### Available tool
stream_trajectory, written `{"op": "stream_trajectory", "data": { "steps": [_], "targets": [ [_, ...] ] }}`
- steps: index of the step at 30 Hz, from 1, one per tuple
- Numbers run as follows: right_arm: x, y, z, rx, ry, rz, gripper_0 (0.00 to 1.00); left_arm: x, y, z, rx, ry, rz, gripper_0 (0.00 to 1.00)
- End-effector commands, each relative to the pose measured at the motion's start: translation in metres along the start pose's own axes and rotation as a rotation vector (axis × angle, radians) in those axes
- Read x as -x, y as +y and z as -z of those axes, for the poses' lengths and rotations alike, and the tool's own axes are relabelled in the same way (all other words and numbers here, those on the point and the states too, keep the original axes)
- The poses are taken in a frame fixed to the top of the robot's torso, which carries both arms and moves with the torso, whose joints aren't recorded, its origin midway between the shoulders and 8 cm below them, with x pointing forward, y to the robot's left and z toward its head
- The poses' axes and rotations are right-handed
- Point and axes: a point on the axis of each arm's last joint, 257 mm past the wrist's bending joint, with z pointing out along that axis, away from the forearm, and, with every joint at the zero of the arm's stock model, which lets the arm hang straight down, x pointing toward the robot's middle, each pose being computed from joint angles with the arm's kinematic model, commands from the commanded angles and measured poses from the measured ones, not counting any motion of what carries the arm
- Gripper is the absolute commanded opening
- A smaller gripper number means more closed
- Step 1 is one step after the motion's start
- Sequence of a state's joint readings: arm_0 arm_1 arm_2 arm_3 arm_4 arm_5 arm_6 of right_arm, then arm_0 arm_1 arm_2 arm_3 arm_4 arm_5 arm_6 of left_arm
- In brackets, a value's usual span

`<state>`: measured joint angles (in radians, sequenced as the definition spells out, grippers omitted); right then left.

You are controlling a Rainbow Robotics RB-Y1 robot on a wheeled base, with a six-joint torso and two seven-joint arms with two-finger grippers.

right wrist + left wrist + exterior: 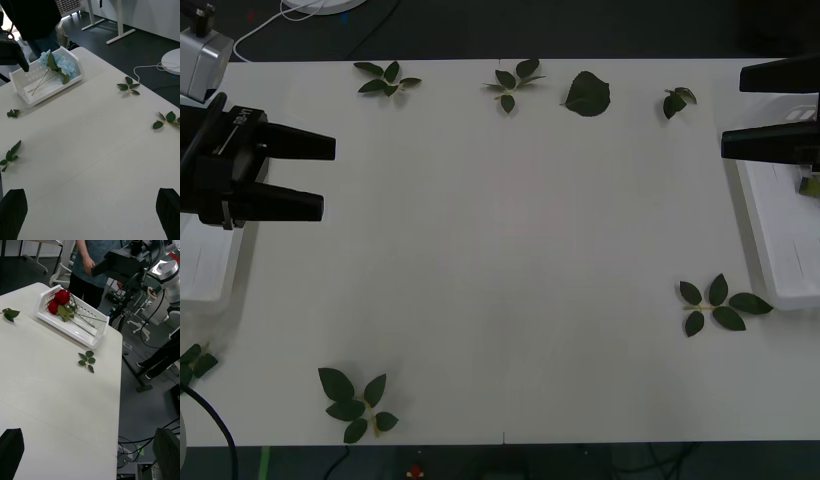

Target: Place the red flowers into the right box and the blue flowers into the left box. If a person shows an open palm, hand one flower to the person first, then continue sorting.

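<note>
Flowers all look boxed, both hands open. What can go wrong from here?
1. Loose leaf sprigs lie on the table, one right beside the right box; they might get picked as flowers.
2. The right box, holding the red flowers, stands near the table's edge; the open right hand above it could nudge it off.
3. The open left hand hangs by the left box with the blue flowers; a low move may catch its rim.

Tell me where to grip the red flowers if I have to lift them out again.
Take the red flowers by their bare stems, from above. The stems lie flat along the right box, blooms bunched at one end; the raised rim blocks a side approach.
</note>
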<state>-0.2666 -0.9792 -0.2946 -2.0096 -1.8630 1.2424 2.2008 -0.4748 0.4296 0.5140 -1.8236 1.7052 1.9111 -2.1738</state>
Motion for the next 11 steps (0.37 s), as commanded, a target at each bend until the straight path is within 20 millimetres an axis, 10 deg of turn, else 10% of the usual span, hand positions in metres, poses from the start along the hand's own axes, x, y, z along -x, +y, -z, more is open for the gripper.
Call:
{"op": "stream_trajectory", "data": {
  "steps": [1, 11],
  "targets": [
    [0.0061, 0.0011, 0.0111, -0.017, 0.03, 0.07, 1.0, -0.0074, -0.0013, -0.0028, -0.008, 0.011, -0.16, 1.0],
    [0.0061, 0.0011, 0.0111, -0.017, 0.03, 0.07, 1.0, -0.0105, 0.0012, -0.0096, -0.008, 0.034, -0.171, 1.0]
  ]
}}
